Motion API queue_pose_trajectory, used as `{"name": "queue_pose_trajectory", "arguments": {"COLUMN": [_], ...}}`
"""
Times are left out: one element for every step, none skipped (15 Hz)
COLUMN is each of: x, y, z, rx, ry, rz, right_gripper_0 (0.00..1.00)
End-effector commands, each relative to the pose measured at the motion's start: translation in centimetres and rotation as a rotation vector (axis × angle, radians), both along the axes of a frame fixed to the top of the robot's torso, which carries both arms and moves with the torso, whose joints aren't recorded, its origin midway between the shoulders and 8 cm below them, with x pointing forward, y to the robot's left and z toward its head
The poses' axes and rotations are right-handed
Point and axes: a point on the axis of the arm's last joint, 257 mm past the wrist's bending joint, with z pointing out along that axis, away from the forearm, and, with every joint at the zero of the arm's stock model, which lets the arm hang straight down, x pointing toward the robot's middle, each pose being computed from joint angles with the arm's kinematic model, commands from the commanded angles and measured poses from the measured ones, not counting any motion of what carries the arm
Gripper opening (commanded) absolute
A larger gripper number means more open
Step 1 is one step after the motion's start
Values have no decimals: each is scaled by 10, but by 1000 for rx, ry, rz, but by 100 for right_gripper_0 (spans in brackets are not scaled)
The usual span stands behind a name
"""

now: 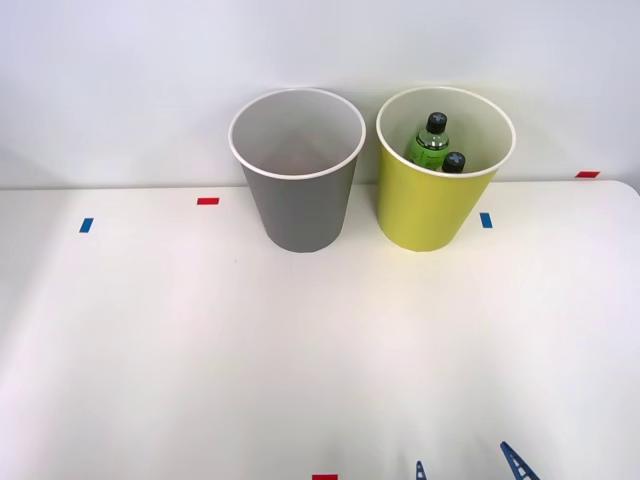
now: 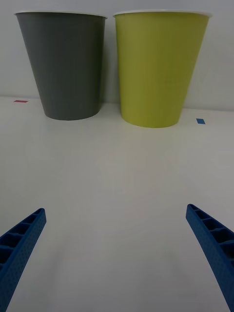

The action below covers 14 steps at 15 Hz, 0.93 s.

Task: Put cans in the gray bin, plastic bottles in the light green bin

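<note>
The right hand [image 2: 117, 258] hovers low over the desk [image 1: 200, 340], fingers spread and empty, facing the bins; two plastic bottles [image 1: 432, 143] stand inside the light green bin [image 1: 440, 175].

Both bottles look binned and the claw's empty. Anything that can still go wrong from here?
1. The gray bin and light green bin stand close together, so a claw move toward them might knock one over.
2. The two plastic bottles lean with caps near the green bin's rim; a tip could spill them.
3. The gray bin looks empty, so cans may remain unsorted.
</note>
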Motion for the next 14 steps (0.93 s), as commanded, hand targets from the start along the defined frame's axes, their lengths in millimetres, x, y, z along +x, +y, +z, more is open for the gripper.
{"name": "queue_pose_trajectory", "arguments": {"x": [0, 0, 0, 0, 0, 0, 0, 0, 0, 0, 0, 0, 0, 0], "y": [0, 0, 0, 0, 0, 0, 0, 0, 0, 0, 0, 0, 0, 0], "z": [0, 0, 0, 0, 0, 0, 0, 0, 0, 0, 0, 0, 0, 0], "rx": [0, 0, 0, 0, 0, 0, 0, 0, 0, 0, 0, 0, 0, 0], "ry": [0, 0, 0, 0, 0, 0, 0, 0, 0, 0, 0, 0, 0, 0], "rz": [0, 0, 0, 0, 0, 0, 0, 0, 0, 0, 0, 0, 0, 0], "right_gripper_0": [100, 100, 100, 100, 100, 100, 100, 100, 100, 100, 100, 100, 100, 100]}}
